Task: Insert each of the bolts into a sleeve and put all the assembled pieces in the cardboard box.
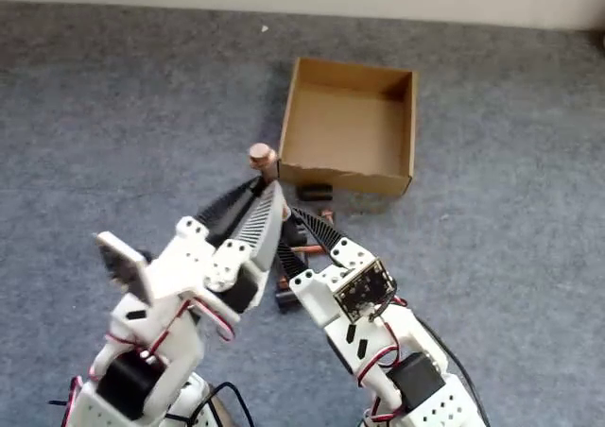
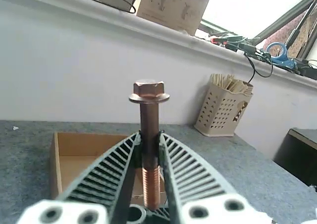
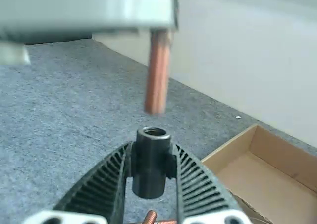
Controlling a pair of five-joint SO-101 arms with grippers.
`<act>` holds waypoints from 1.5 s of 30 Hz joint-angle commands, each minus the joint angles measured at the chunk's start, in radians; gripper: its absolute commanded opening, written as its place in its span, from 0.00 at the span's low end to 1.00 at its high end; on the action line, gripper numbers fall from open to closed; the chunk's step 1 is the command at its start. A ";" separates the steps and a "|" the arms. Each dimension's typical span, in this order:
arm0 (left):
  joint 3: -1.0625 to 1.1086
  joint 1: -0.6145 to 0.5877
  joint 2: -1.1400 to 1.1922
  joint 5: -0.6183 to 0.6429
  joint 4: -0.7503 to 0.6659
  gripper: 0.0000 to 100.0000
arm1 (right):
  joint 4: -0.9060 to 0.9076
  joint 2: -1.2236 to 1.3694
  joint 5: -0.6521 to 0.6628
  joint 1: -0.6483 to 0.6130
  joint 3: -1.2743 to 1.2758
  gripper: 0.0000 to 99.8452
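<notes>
My left gripper (image 2: 149,135) is shut on a copper bolt (image 2: 149,110) and grips its shaft, with the hex head clear of the fingertips. From above, the bolt's head (image 1: 262,155) sits beside the near left corner of the cardboard box (image 1: 397,129). My right gripper (image 3: 150,147) is shut on a black sleeve (image 3: 150,164), held upright with its bore open. The bolt's threaded end (image 3: 158,75) hangs just above that bore, slightly off to one side and apart from it. The two grippers (image 1: 267,186) (image 1: 298,217) meet in front of the box.
The box (image 3: 262,179) is open and holds nothing. A loose black sleeve (image 1: 315,192) lies against its near wall. More bolts (image 1: 307,249) and a dark sleeve (image 1: 284,295) lie on the grey carpet between the arms. Open carpet spreads left and right.
</notes>
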 commanded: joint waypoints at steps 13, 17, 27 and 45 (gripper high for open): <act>0.119 -0.019 -0.010 -0.014 -0.100 0.01 | -0.008 -0.019 0.012 -0.004 0.124 0.00; 0.120 -0.070 -0.010 -0.014 -0.101 0.01 | -0.010 -0.019 0.012 0.016 0.122 0.00; 0.140 -0.019 -0.013 -0.021 -0.005 0.01 | -0.010 -0.019 0.012 0.016 0.122 0.00; 0.042 0.056 -0.013 -0.295 0.351 0.20 | -0.007 -0.019 0.011 0.110 0.128 0.00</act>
